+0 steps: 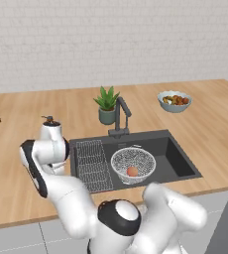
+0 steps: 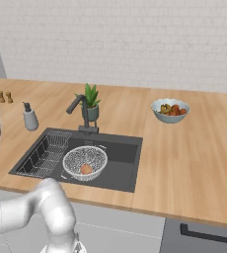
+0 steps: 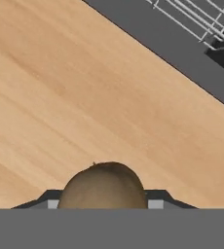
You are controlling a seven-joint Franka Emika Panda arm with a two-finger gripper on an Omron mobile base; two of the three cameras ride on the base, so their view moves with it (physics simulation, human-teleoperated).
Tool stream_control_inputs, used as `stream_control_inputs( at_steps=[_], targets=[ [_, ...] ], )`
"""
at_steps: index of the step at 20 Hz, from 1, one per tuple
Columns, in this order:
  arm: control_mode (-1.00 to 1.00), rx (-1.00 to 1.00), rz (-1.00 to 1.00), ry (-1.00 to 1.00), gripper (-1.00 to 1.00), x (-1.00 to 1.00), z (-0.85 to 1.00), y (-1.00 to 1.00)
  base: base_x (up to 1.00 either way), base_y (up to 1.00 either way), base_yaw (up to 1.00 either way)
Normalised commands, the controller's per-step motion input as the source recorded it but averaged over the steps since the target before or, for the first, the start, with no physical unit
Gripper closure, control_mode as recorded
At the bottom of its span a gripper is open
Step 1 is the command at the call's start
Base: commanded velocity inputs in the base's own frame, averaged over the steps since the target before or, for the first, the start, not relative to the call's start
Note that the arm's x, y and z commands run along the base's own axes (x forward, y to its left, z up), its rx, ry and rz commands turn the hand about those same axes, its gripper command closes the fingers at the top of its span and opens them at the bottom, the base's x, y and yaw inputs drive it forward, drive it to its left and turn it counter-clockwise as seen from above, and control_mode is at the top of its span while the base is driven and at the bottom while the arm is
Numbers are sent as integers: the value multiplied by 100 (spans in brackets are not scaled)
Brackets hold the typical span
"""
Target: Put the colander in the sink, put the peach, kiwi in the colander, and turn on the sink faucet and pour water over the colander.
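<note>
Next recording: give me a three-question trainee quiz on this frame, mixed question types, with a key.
1. True or false: the peach lies inside the colander.
2. Where does the colander stand? A) on the counter B) in the sink C) beside the fruit bowl
3. Fill in: the hand view shows the brown ____ close to the camera, between the gripper fingers, over the wooden counter.

Key: 1 true; 2 B; 3 kiwi

The kiwi [image 3: 104,187] is cut off below (fingertips [image 3: 155,199] barely show).
</note>
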Motion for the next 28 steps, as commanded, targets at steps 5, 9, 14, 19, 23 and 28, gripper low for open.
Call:
stream_control_inputs(
  at_steps=[5,9,14,19,23,28],
  targets=[
    [-100,10,-17,-28,100,-40,96,-100,0,0,0],
    [-100,0,-12,-21,100,-36,97,-100,0,0,0],
    [-100,1,-23,-3,100,-20,79,-100,0,0,0],
    [-100,7,-31,9,100,-5,46,-100,0,0,0],
    [-100,9,-36,17,100,0,11,-100,0,0,0],
    [-100,16,-17,14,100,0,-15,-100,0,0,0]
  ],
)
